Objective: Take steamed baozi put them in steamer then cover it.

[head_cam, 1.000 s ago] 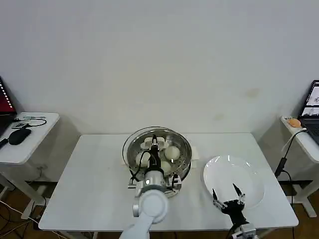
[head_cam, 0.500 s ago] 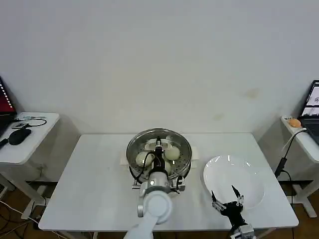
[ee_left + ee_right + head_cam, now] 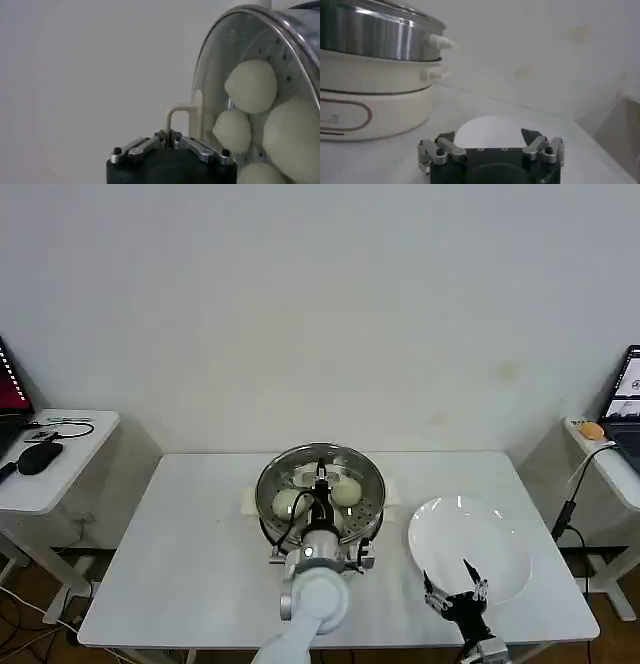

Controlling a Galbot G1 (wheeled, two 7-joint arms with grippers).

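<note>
The steamer (image 3: 374,516) stands mid-table, and the glass cover (image 3: 362,475) lies over its rim. My left gripper (image 3: 321,477) is above the pot's centre, shut on the cover's cream bar handle (image 3: 178,110). In the left wrist view the gripper (image 3: 169,135) pinches that handle, and several baozi (image 3: 251,85) show through the glass. Several baozi (image 3: 289,502) show through the cover in the head view. My right gripper (image 3: 453,586) hangs open over the near edge of the white plate (image 3: 490,534), holding nothing. Its jaws (image 3: 490,145) stand wide apart, with the steamer (image 3: 375,30) to one side.
The white plate (image 3: 487,131) lies bare to the right of the steamer. Small side tables stand off both ends: the left one (image 3: 60,474) carries a black mouse and cables, the right one (image 3: 610,454) a laptop. Open tabletop lies left of the steamer.
My left gripper has carried the cover to the right until it sits centred over the steamer. My right gripper has drawn back slightly toward the table's near edge.
</note>
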